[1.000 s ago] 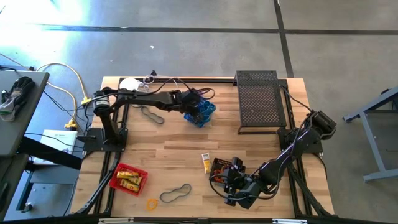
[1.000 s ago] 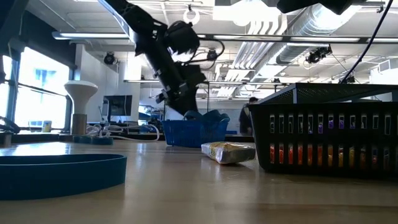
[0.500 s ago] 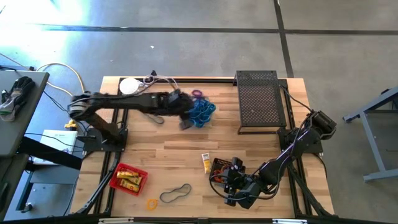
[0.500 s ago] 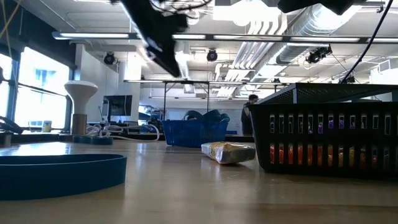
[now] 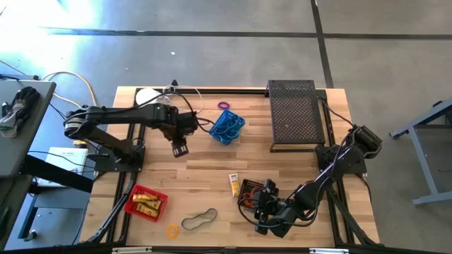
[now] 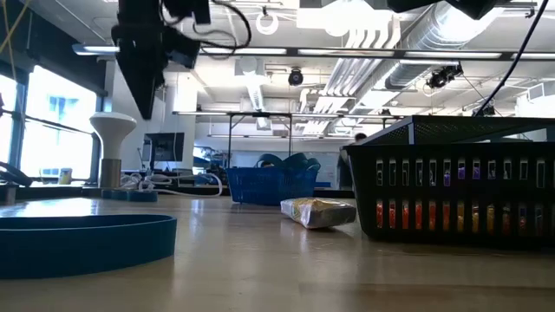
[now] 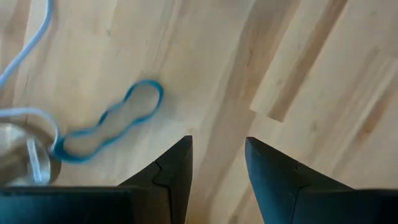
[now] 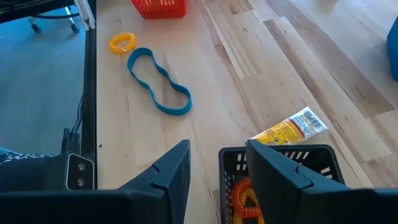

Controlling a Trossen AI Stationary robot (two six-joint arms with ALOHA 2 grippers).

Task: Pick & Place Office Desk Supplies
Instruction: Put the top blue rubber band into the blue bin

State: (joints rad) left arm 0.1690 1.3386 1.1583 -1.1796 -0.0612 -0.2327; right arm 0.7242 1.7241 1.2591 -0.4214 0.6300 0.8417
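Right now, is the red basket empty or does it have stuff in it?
Not empty: the red basket holds yellow items, seen from above.

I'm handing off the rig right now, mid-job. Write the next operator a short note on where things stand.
Left gripper: open, empty, above bare wood left of the blue basket, which holds blue loops.
Right gripper: open, empty, at the black basket with orange rings inside.
Red basket: yellow tubes inside.
Left loose: band loop near the left gripper, band loop and orange ring at the front, yellow tube beside the black basket, purple ring.
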